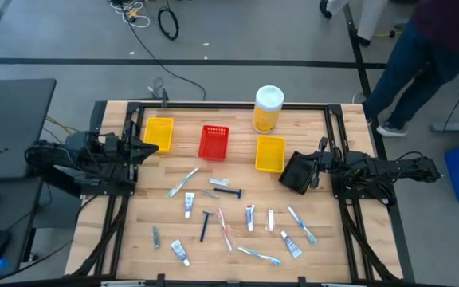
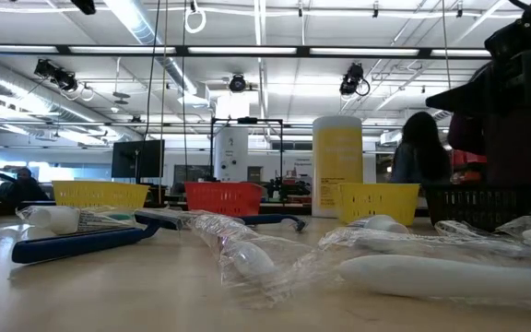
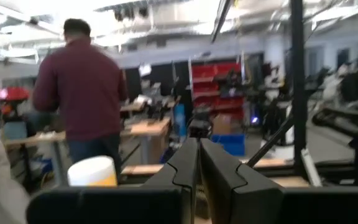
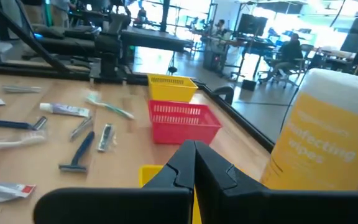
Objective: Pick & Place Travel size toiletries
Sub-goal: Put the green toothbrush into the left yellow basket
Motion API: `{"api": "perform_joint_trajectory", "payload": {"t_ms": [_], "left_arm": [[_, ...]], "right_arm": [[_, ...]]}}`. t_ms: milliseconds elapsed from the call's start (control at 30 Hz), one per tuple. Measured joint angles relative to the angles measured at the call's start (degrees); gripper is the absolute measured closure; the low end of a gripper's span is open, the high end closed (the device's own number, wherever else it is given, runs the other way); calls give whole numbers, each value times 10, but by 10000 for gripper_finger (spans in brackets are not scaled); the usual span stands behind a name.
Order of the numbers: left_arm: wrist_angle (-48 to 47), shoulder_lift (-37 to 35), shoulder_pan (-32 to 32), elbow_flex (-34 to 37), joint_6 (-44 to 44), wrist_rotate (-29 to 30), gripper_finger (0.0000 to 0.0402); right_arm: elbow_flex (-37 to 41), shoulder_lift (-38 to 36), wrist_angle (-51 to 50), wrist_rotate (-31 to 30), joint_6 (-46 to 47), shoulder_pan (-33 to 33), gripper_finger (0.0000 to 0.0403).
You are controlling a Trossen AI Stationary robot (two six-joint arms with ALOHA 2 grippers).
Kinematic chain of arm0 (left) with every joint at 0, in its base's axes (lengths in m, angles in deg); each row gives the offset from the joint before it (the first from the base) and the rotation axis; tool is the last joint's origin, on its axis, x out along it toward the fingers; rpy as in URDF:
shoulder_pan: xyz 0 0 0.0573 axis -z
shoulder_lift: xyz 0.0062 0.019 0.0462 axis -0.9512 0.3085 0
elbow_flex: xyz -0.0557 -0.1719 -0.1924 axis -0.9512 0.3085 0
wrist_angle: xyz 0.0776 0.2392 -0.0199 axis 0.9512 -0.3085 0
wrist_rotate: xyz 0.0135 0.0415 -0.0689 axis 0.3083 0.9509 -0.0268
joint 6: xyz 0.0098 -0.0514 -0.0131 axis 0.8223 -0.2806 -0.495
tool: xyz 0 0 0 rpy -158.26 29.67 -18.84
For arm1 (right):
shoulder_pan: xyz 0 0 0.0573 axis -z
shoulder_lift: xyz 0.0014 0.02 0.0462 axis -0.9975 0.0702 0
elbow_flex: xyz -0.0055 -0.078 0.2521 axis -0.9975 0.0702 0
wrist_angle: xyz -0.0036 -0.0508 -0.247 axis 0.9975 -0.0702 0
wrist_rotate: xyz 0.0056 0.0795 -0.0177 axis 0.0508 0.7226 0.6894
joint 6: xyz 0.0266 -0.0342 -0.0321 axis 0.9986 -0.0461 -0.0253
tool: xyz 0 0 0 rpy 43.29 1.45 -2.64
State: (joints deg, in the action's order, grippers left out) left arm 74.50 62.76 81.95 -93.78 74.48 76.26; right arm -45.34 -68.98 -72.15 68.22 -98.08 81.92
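2 yellow bins (image 1: 158, 133), red bin (image 1: 213, 142), black bin (image 1: 297, 172), yellow bottle (image 1: 267, 110) w/ white cap, blue razors (image 1: 229, 192), white tubes (image 1: 189, 205) w/ red/blue marks

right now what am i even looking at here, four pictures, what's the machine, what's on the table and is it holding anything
It is a robot with two dark arms at a wooden table. One picture looks straight down, one looks level across the tabletop, and two come from cameras on the arms' wrists. The left tool sits at the table's left edge, fingers shut. The right tool sits at the right edge by a yellow bin, also shut. Neither holds anything. At the back stand another yellow bin, a red bin and a big yellow bottle. In front lie scattered toiletries: toothpaste tubes, toothbrushes and razors.
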Motion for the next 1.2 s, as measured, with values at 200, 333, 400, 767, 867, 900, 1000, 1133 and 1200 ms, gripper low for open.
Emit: {"api": "perform_joint_trajectory", "payload": {"t_ms": [200,333,400,767,867,900,1000,1133,1200], "left_arm": [[-34,59,0,-56,-11,22,374],[-36,80,0,-65,-3,4,374],[-40,89,0,-65,-6,-3,374],[-42,101,0,-65,-57,-6,374],[-42,100,0,-65,-61,-6,374],[-42,101,0,-65,-59,-6,374],[-41,100,0,-65,-54,-5,374],[-38,100,0,-65,-58,-5,374],[-38,103,0,-65,-58,-9,374]], "right_arm": [[0,0,19,4,6,0,397],[0,0,50,31,71,0,397],[0,0,62,49,100,0,397],[0,0,137,-16,106,0,397],[0,0,162,-31,97,0,397],[0,0,170,-30,90,0,397],[0,1,190,-20,73,0,397],[0,12,227,13,60,0,392],[0,27,252,28,60,0,384]]}}
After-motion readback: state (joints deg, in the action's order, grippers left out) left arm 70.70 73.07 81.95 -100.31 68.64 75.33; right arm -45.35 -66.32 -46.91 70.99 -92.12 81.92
